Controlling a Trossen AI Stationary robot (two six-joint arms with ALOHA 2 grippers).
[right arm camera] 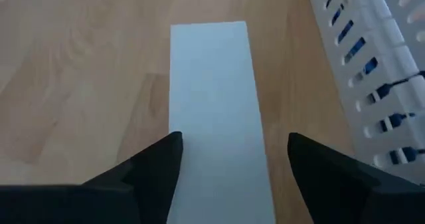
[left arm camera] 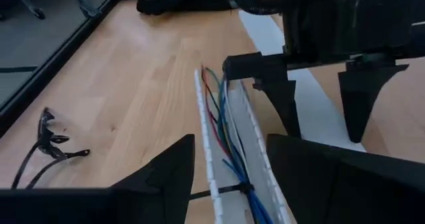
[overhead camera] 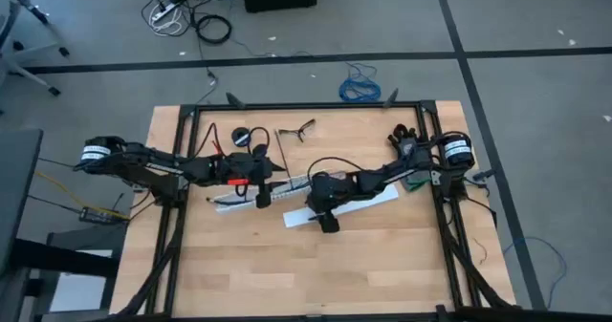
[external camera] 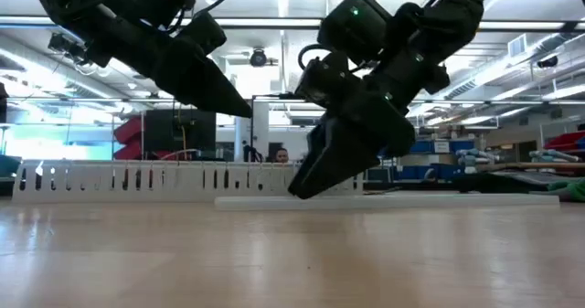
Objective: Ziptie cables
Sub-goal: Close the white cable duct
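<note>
Lying loose in the white slotted duct (left arm camera: 211, 159), the cables (left arm camera: 229, 141) look light and limp, best gathered beside the black ziptie (left arm camera: 229, 189); left gripper (left arm camera: 229, 184) and right gripper (right arm camera: 234, 159) stand apart, empty.

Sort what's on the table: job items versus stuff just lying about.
Job:
- cables, lying in the slotted duct
- black ziptie already round them
- left gripper, open over the duct
- right gripper, open over the flat white cover

Lying about:
- sunglasses
- black cord
</note>
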